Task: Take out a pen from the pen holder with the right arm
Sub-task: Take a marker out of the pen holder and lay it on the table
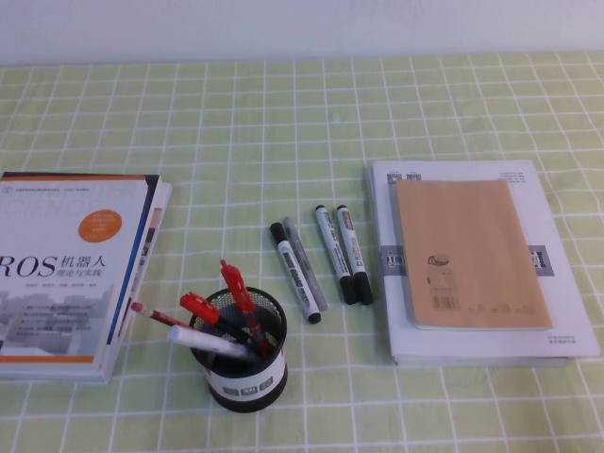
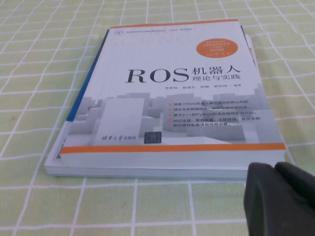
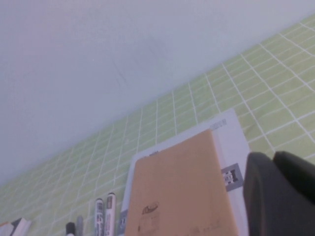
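Right gripper (image 3: 273,162): you are seeing it at the lower right of the right wrist view, jaws pressed together on nothing, near the tan notebook (image 3: 182,187).
Pen holder (image 1: 247,382): sitting at the lower centre of the high view, well apart from those jaws.
Red pen (image 1: 236,288): standing in the holder, long axis leaning toward the upper left.
Left gripper (image 2: 278,169): hovering at the lower right of the left wrist view, beside the ROS book (image 2: 172,98). You cannot tell whether it is open or closed.

The book (image 2: 167,113) cover reads "ROS 机器人 理论与实践".
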Robot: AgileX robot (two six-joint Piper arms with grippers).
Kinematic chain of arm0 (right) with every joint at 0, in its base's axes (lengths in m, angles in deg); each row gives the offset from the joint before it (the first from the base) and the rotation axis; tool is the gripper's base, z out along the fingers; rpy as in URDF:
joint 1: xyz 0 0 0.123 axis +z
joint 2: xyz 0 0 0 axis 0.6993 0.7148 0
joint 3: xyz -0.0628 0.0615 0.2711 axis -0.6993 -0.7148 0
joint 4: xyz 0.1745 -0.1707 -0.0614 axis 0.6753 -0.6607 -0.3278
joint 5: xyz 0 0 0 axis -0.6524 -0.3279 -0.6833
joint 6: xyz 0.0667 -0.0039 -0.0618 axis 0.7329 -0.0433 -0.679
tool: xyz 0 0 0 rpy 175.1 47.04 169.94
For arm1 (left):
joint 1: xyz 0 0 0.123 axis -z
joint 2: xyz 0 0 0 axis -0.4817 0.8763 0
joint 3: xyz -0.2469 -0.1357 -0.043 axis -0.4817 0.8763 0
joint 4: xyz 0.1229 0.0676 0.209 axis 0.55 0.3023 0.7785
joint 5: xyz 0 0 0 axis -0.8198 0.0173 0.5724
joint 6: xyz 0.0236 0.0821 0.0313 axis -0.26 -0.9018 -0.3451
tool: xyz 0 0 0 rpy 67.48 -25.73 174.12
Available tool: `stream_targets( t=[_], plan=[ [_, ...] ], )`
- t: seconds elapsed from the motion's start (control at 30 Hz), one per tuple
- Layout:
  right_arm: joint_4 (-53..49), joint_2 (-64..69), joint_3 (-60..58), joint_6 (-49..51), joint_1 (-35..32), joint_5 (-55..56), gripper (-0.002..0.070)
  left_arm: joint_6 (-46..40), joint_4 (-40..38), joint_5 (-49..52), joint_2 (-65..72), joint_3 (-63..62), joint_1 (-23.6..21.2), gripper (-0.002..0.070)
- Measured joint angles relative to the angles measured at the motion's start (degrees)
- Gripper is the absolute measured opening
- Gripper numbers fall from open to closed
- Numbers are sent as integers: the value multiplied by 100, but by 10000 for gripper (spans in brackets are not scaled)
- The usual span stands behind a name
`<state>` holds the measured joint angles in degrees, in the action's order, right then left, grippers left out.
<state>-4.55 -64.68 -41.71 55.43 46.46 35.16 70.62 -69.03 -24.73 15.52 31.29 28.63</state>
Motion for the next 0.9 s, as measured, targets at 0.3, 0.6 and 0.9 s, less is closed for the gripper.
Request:
stream_targets(
  t=[0.3, 0.6, 0.9],
  plan=[
    [362, 0, 0, 0, 0, 114, -13, 0, 0, 0, 0, 0, 0, -6],
    [428, 198, 362, 0, 0, -869, -13, 0, 0, 0, 0, 0, 0, -6],
    [395, 1999, 1420, -580, 0, -2180, -13, 0, 0, 0, 0, 0, 0, -6]
  ],
)
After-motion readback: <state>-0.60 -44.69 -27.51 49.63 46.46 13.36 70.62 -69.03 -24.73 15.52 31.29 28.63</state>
